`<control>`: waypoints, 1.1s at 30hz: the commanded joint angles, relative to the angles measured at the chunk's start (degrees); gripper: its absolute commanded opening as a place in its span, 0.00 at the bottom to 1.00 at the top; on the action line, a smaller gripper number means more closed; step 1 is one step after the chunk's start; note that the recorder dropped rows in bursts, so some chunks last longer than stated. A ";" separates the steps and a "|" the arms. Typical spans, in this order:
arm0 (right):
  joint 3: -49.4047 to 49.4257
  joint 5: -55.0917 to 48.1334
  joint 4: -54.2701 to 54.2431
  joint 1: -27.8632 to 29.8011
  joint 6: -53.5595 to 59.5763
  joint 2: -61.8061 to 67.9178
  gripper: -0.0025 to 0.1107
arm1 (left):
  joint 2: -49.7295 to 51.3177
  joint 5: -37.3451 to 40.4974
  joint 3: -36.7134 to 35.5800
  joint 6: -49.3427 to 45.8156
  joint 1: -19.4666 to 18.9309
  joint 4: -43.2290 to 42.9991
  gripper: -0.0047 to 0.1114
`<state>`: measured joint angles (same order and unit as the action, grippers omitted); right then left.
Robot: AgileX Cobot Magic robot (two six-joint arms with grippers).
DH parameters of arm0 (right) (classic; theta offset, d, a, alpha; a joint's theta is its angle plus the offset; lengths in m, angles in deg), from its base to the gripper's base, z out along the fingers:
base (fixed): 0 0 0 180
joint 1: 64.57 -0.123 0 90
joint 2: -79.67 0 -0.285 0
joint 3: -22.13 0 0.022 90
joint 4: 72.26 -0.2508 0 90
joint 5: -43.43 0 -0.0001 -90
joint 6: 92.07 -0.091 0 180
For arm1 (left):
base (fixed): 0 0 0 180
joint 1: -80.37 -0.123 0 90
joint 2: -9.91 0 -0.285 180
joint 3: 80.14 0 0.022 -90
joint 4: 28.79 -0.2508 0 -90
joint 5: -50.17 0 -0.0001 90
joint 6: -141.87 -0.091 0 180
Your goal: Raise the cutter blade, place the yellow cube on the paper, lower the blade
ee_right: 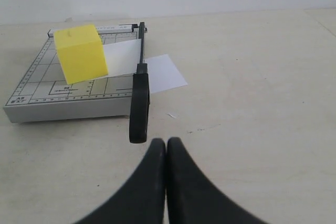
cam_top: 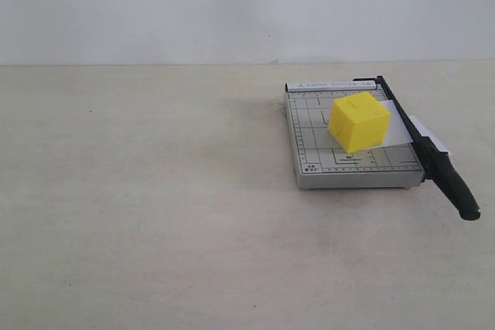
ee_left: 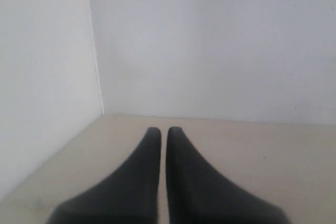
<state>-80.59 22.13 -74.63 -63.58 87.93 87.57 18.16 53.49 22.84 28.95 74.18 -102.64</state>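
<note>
The yellow cube rests on the white paper on the grey gridded cutter base. The paper sticks out past the blade side. Along the base's right edge lies the cutter blade, lowered, its thick black handle overhanging the front. My right gripper is shut and empty, just short of the handle's tip. My left gripper is shut with nothing in it, above bare table near a wall corner. Neither gripper shows in the exterior view.
A beige table carries the cutter at its right side. A white wall runs along the back. In the left wrist view two white walls meet in a corner ahead of the fingers.
</note>
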 commanded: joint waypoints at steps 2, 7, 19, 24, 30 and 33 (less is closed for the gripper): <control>-0.06 0.46 -0.02 0.21 0.00 -0.11 0.02 | -0.46 -6.03 0.64 -9.51 2.20 1.46 0.08; -0.06 0.46 -0.02 0.21 0.00 -0.11 0.02 | -0.46 -10.66 5.58 -0.40 2.48 14.34 0.08; -0.06 0.46 -0.02 0.21 0.00 -0.11 0.02 | -0.46 -5.39 -0.20 -82.01 2.27 91.22 0.08; -0.06 0.46 -0.02 0.21 0.00 -0.11 0.02 | -0.46 9.57 -0.20 -77.08 -0.06 84.79 0.08; -0.06 0.46 -0.02 0.21 0.00 -0.11 0.02 | -0.46 16.76 -0.20 -66.77 -0.19 76.14 0.08; -0.06 0.46 -0.02 0.21 0.00 -0.11 0.02 | -0.46 16.76 -0.20 -66.57 0.53 76.14 0.08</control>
<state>-80.59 22.13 -74.63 -63.50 87.93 87.57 17.85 69.86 22.61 -39.05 74.11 -26.03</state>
